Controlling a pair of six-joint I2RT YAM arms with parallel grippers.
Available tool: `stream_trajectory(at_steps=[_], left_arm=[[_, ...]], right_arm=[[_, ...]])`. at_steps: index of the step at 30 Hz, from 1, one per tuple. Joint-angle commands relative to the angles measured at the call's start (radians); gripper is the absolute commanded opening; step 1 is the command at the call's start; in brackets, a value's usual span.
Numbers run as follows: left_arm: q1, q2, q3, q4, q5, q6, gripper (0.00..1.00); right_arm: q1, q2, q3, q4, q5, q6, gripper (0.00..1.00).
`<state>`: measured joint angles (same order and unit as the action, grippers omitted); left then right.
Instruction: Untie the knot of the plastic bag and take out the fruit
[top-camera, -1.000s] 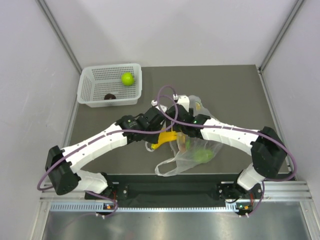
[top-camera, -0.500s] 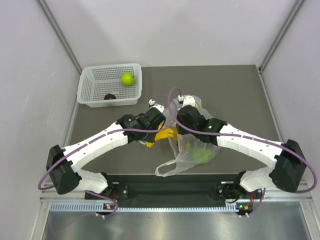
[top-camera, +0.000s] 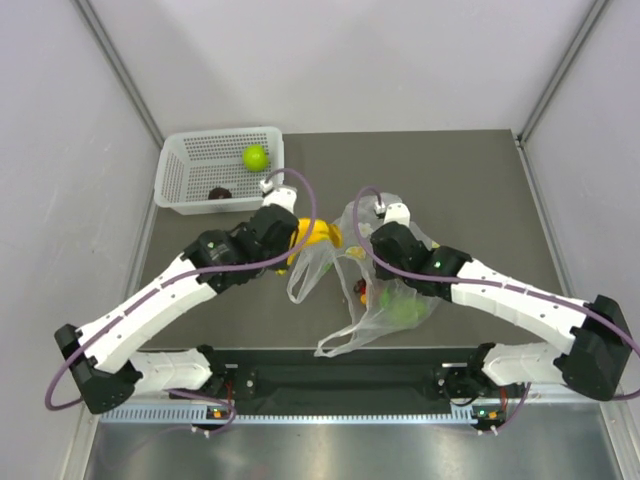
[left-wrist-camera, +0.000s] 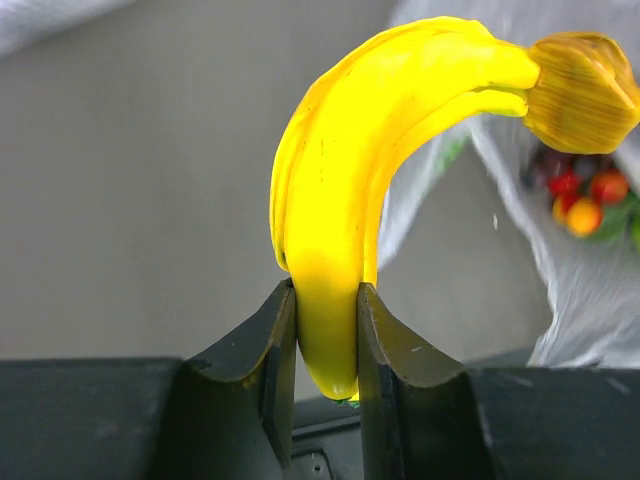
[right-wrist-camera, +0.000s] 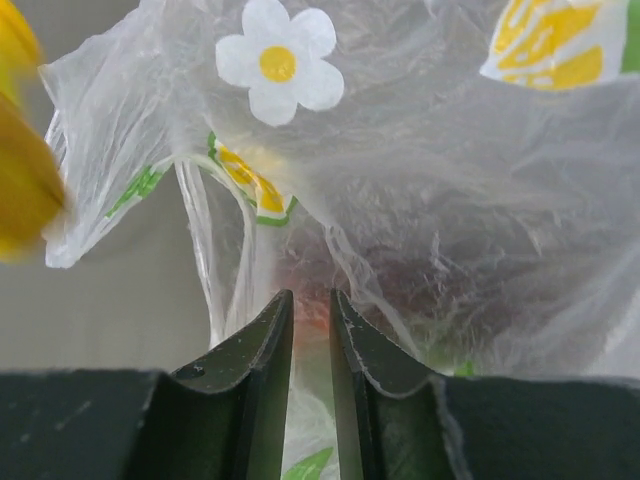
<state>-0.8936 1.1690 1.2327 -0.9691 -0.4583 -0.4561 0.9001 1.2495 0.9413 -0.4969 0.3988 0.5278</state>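
My left gripper (top-camera: 300, 243) (left-wrist-camera: 327, 330) is shut on the lower end of the yellow bananas (top-camera: 318, 236) (left-wrist-camera: 340, 200) and holds them in the air, left of the plastic bag (top-camera: 392, 292) (right-wrist-camera: 450, 200). The bag's mouth is open and its film is bunched up around my right gripper (top-camera: 362, 262) (right-wrist-camera: 311, 310), whose jaws stand almost together on a fold of film. Inside the bag lie a green fruit (top-camera: 404, 308) and small orange-red fruits (top-camera: 362, 290) (left-wrist-camera: 580, 200). A handle loop (top-camera: 335, 340) lies loose toward the front. I cannot make out the knot.
At the back left stands a white perforated basket (top-camera: 180, 170) holding a green apple (top-camera: 255, 157) and a dark grape bunch (top-camera: 219, 194). Grey walls close in the table on three sides. The black rail (top-camera: 340, 375) runs along the near edge.
The left arm has drawn the bananas out of the bag, up and to the left. The right gripper went from wide open to nearly shut on the bag film and shifted slightly right.
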Motion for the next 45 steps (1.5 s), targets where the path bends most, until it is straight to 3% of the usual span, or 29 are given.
stream_trajectory(at_steps=[1, 8, 16, 25, 34, 35, 40, 42, 45], left_arm=[[0.059, -0.017, 0.102, 0.105, -0.098, 0.046, 0.0], [0.39, 0.162, 0.227, 0.328, -0.002, 0.161, 0.0], [0.637, 0.406, 0.373, 0.415, 0.041, 0.188, 0.0], [0.702, 0.607, 0.424, 0.397, 0.046, 0.227, 0.0], [0.719, 0.672, 0.412, 0.388, 0.052, 0.224, 0.0], [0.719, 0.673, 0.413, 0.386, 0.052, 0.223, 0.12], [0.719, 0.676, 0.416, 0.376, 0.03, 0.231, 0.54], [0.719, 0.672, 0.418, 0.371, 0.03, 0.223, 0.69], [0.719, 0.637, 0.407, 0.374, 0.03, 0.215, 0.8]], right_arm=[[-0.007, -0.082, -0.019, 0.015, -0.011, 0.009, 0.22], [-0.006, -0.134, -0.035, 0.031, -0.084, -0.035, 0.27], [-0.004, -0.137, -0.03, 0.026, -0.152, -0.061, 0.33], [-0.001, -0.167, -0.024, 0.009, -0.144, -0.072, 0.46], [-0.001, -0.193, -0.021, -0.025, -0.129, -0.071, 0.59], [-0.004, -0.19, -0.019, -0.026, -0.127, -0.071, 0.61], [-0.003, -0.167, 0.01, -0.045, -0.123, -0.075, 0.66], [-0.003, -0.159, 0.025, -0.068, -0.117, -0.078, 0.68], [-0.003, -0.163, 0.036, -0.092, -0.107, -0.083, 0.7]])
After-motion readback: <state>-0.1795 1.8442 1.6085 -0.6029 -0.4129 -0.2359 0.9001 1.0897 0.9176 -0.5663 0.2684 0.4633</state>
